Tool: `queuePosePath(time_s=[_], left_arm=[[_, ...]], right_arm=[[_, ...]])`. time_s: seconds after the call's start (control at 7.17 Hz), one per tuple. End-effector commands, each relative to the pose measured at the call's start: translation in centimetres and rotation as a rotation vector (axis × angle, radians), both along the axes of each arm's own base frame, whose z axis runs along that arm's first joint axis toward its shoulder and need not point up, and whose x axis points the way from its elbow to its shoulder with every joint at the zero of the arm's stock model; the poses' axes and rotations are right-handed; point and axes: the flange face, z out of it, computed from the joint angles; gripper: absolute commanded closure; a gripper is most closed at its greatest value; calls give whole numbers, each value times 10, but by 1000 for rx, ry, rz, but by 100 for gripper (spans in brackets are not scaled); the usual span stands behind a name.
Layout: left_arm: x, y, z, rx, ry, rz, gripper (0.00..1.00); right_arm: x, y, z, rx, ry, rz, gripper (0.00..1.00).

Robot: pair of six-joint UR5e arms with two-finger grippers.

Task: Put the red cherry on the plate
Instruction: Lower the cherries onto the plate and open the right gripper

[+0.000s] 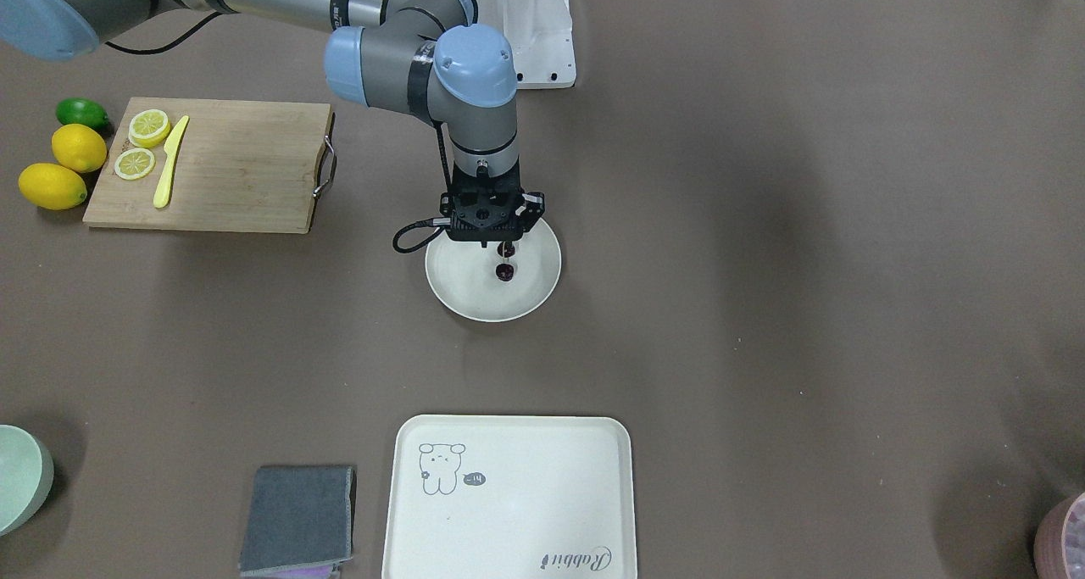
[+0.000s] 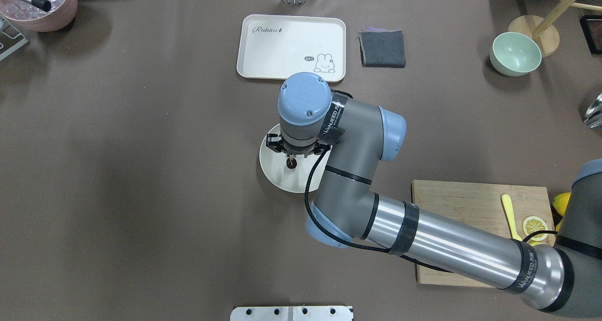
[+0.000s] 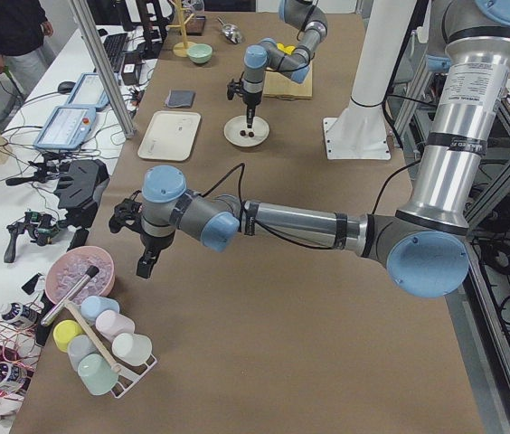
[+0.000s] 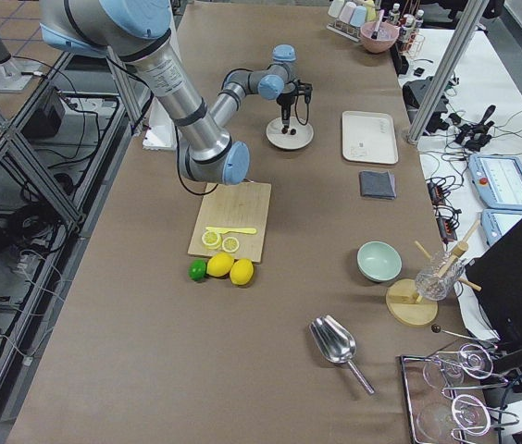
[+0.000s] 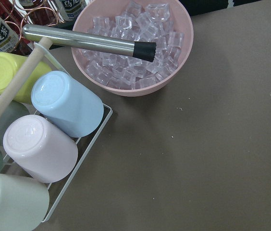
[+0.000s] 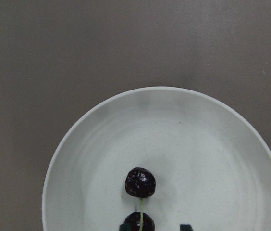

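Sheeting, brown and matte, covers the table from edge to edge. The right arm, brushed metal tube with grey and pale blue plastic joints, reaches in and bends straight down at mid-table. The left arm, built the same, stretches toward the table's far end on its own side.

A rectangular bamboo cutting board with a wire handle carries two lemon slices and a flat yellow plastic knife. Just beside it lie two smooth yellow lemons and a green lime. A cream rectangular tray with rounded corners and a line drawing of a small animal sits near a folded grey cloth.

The plate is round, shallow, off-white and faintly speckled, with a low raised rim.

A pink bowl holds clear ice cubes, and a steel handle lies across it. The left gripper hangs near this bowl. Only the side view shows it, so whether it is spread or closed cannot be told.

The right gripper, black and pointing down, hangs over the plate. In its wrist view the two dark fingertips stand moderately apart at the bottom edge, with a thin pale stem running up between them. Neither one visibly pinches it.

The red cherry, a glossy, near-black pair of small round fruits, lies on the plate. One fruit sits near the plate's middle, the other just beside one fingertip.
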Motion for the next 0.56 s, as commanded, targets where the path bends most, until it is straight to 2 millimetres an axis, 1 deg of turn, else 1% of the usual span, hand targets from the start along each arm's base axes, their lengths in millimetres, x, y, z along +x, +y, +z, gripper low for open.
queuePosePath(time_s=[0.0, 0.14, 0.28, 0.42], left_arm=[[-36, 12, 15, -16, -52, 45, 2], [-49, 16, 14, -34, -67, 69, 2], [-58, 24, 4, -65, -67, 58, 2], [-57, 39, 8, -88, -51, 62, 2]], right_arm=[[79, -47, -4, -39, -16, -1, 0], [142, -58, 31, -20, 17, -41, 0], [211, -55, 75, 49, 63, -90, 0], [295, -61, 125, 65, 65, -135, 0]])
